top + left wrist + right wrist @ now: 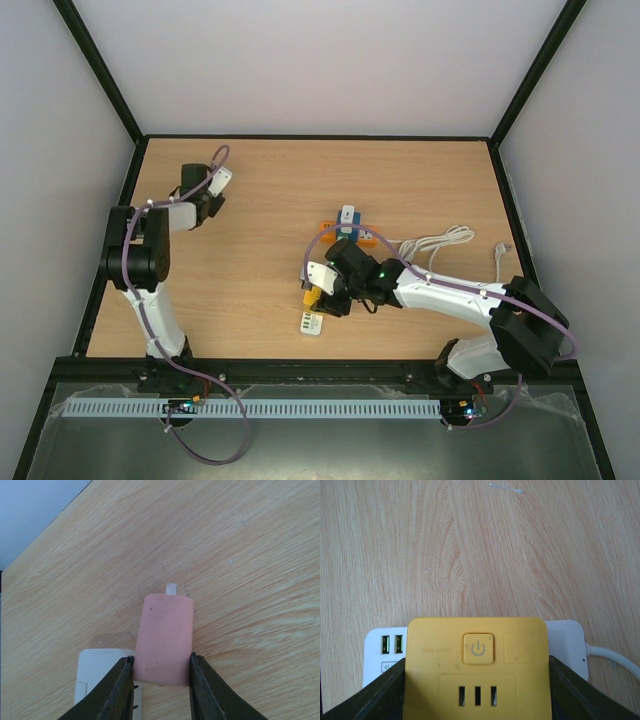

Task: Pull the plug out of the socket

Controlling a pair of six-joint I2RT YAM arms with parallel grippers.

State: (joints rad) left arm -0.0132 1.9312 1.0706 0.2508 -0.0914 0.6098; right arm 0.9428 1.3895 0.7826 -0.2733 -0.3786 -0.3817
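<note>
Pink plug sits clamped in left gripper; end-only hold may drop it. Right gripper clamps yellow block.

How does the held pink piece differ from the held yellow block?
The pink piece is plain and rounded; the yellow block has a power button and slots. The pink piece ends in a white stub; the yellow block does not. Both are gripped.

I see a robotics lab cell: a wooden table, white panels in a black frame boxing the table, a cable duct along the table's near edge.
</note>
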